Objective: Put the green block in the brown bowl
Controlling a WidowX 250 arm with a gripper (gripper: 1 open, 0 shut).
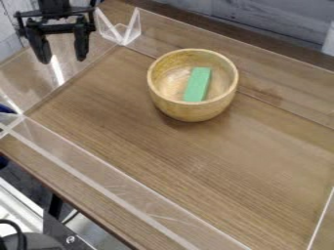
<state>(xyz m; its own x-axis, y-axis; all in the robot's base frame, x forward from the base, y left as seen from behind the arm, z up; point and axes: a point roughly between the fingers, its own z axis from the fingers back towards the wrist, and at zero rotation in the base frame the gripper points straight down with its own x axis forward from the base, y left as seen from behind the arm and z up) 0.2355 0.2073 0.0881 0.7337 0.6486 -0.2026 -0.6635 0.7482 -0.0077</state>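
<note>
Evidently done: green block (198, 85) lies inside brown bowl (193, 85), well right of the spread, empty gripper (61, 46); best kept clear.

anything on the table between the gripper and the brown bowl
No. In the camera view only bare wooden tabletop lies between the open gripper and the brown bowl holding the green block.

mint-green block (198, 85), light-tan grained bowl (173, 100), black tool (61, 45)

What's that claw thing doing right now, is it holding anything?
Tool: open and empty, at the far left corner of the table. The green block lies in the brown bowl.
</note>
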